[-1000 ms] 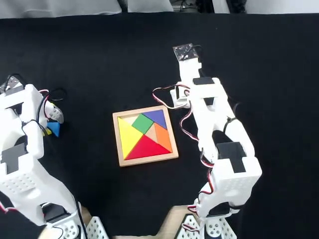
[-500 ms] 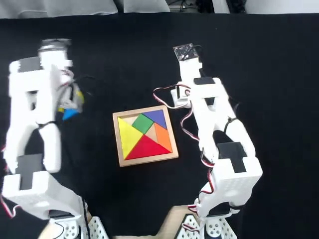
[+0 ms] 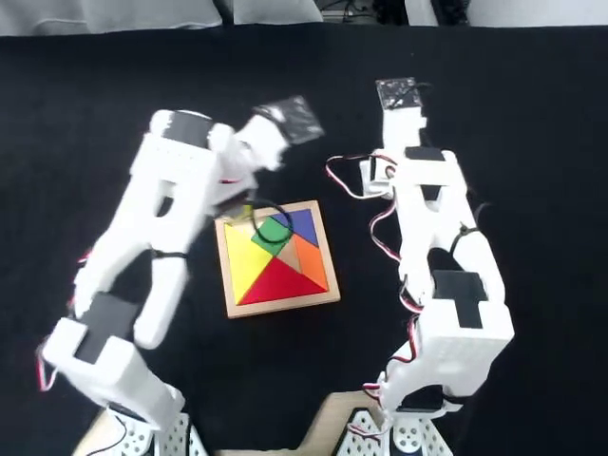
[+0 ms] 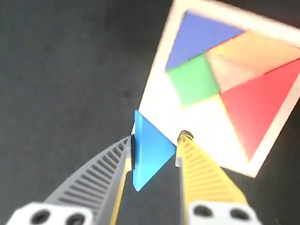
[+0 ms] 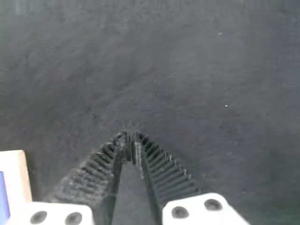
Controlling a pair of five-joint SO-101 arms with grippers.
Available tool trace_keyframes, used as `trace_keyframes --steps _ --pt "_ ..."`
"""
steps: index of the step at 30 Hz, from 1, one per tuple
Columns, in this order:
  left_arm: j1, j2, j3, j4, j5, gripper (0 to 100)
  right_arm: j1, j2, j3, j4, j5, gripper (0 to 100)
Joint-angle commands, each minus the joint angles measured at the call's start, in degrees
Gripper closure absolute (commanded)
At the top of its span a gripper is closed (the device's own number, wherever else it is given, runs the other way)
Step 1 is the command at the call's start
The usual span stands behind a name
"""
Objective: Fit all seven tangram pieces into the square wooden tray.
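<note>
high view and two wrist views of a tangram task on a bench [image 3: 532, 142] covered in black cloth. the square wooden tray [image 3: 285, 306] lies at centre frame, holding a red triangle [image 3: 282, 282], a yellow triangle [image 3: 244, 261], a green square [image 3: 275, 231], a violet-blue piece [image 3: 302, 223] and an orange piece [image 3: 309, 256]; the tray floor shows pale at its upper left corner. the left arm [image 3: 161, 218] runs from the lower left of the frame to that corner, and the left jaws are closed on a blue triangle [image 4: 150, 152], gripped by its long edge and the opposite corner and hanging over the tray's edge. the right arm [image 3: 432, 237] stands to the right of the tray; the right jaws are pressed together at the tips, holding nothing, over bare cloth at upper centre. pale grey fabric [image 3: 114, 14] borders the top of the frame, and a light wooden board [image 3: 323, 418] lies between the arm bases at the bottom.
</note>
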Motion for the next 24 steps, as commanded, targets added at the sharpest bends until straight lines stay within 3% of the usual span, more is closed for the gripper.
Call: trace_keyframes --steps 1,10,24 --pt "1.8 4.0 -2.9 -2.9 -5.3 84 0.8 -3.4 -1.9 -1.1 -0.6 98.7" --pt "-1.0 12.5 -10.0 -0.4 -7.8 84 0.6 -3.4 -1.9 -1.1 -0.6 98.7" --pt "-1.0 17.7 -10.5 -0.5 -7.8 84 0.6 -3.4 -2.0 -1.1 -0.6 98.7"
